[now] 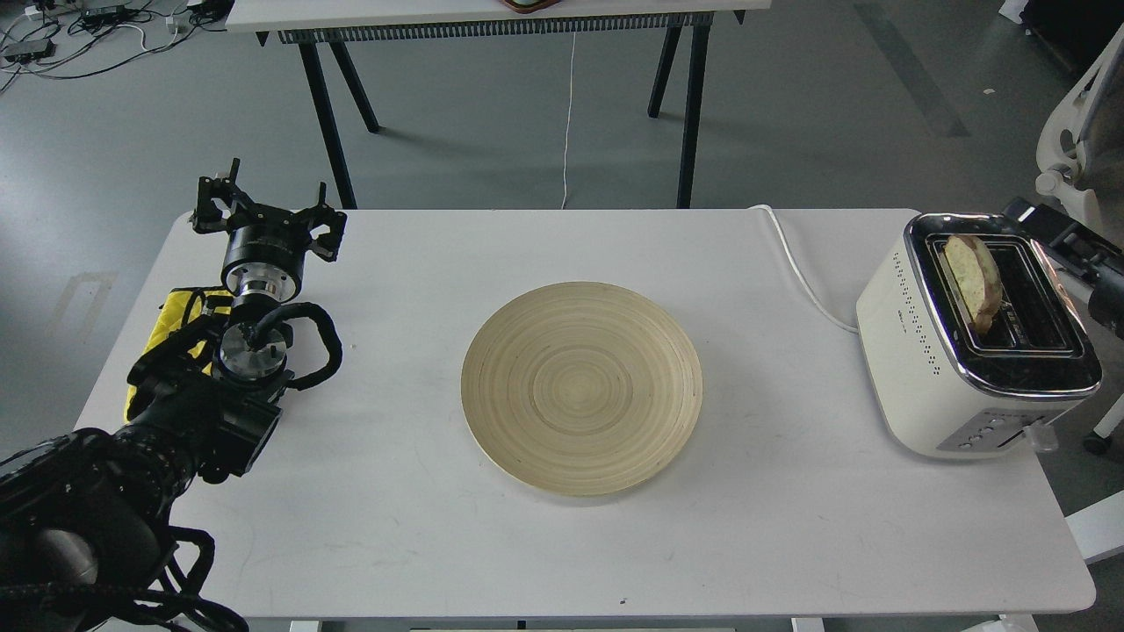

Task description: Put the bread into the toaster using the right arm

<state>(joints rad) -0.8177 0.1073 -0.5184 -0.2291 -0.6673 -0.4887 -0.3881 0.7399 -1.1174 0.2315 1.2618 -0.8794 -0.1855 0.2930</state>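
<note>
The bread stands on edge in the left slot of the cream-white toaster, its crust sticking up above the chrome top. My right gripper reaches in from the right edge, just behind the toaster's far right corner. Its fingers are apart, it holds nothing, and it is clear of the bread. My left gripper rests over the table's far left corner, open and empty, beside a yellow cloth.
A round wooden plate lies in the middle of the white table. The toaster's white cord runs along the table to the left of it. A second table stands behind, and a white chair at the right.
</note>
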